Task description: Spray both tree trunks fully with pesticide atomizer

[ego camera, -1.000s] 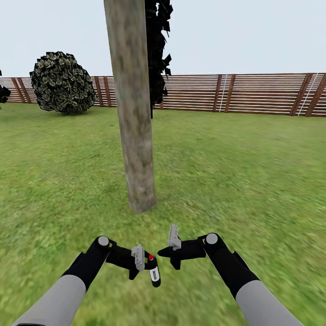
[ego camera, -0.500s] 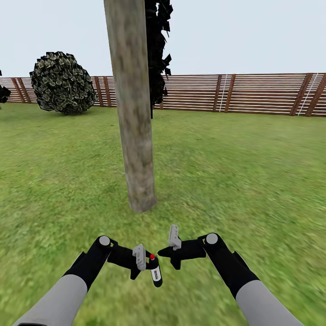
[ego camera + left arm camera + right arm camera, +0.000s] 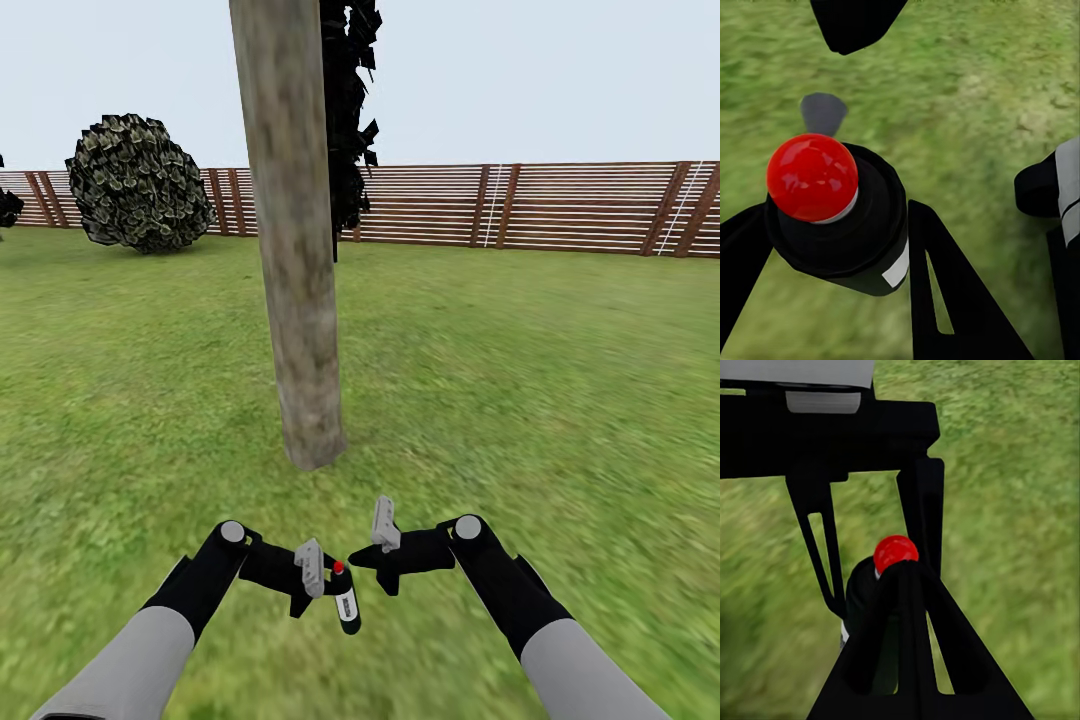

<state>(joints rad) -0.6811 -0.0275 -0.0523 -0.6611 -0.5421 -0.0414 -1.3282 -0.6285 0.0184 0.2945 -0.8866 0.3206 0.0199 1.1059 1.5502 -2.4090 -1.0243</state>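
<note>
The pesticide atomizer (image 3: 345,603), a small black bottle with a white label and a red knob on top, hangs low over the grass with my left gripper (image 3: 335,590) shut on it. In the left wrist view the atomizer (image 3: 832,214) sits between two black fingers (image 3: 952,300). My right gripper (image 3: 360,560) is shut and holds nothing, its tips just beside the bottle's top. Its closed fingers (image 3: 911,652) point at the red knob (image 3: 894,551) in the right wrist view. The tree trunk (image 3: 298,250), thick and mottled grey-tan, rises a short way ahead of both grippers. No white specks show.
Green lawn (image 3: 520,380) spreads all around the trunk. A round dark bush (image 3: 138,185) stands at the back left before the brown slatted fence (image 3: 560,205). Dark ragged foliage (image 3: 348,110) hangs behind the trunk.
My left gripper has edged slightly to the right with the atomizer. The right arm, the trunk and the camera are unchanged.
</note>
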